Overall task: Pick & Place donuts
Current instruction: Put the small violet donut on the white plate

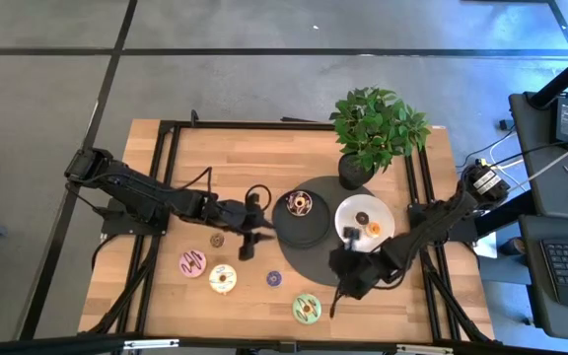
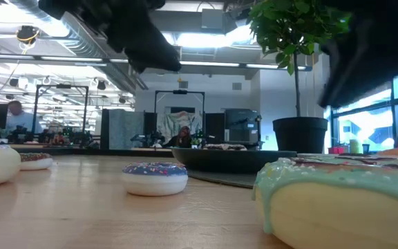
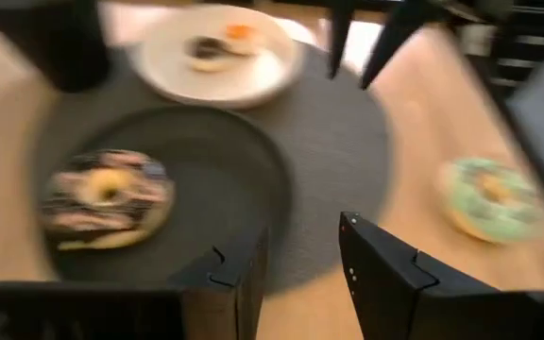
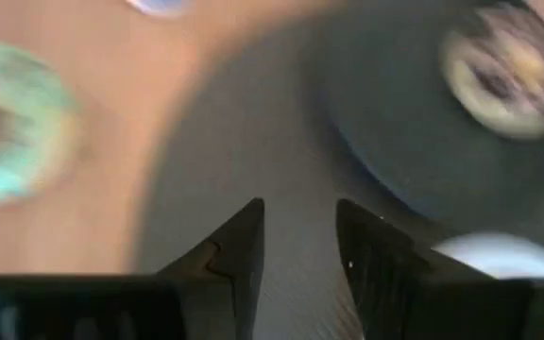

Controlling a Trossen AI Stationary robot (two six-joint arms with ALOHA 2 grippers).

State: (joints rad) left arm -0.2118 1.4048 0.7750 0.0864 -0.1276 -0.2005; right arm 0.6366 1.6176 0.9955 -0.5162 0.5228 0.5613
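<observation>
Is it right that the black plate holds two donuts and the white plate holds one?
No, it's reversed. The high view shows the black plate holding one donut, while the white plate holds two, a brown one and an orange one.

We see two dark, slim, jointed arms. The left arm (image 1: 136, 192) carries a black cable looping near its wrist. The right arm (image 1: 442, 222) has a pale round part at its base. Each gripper has two black, wedge-shaped fingers (image 3: 385, 279) with small pale screws.
</observation>
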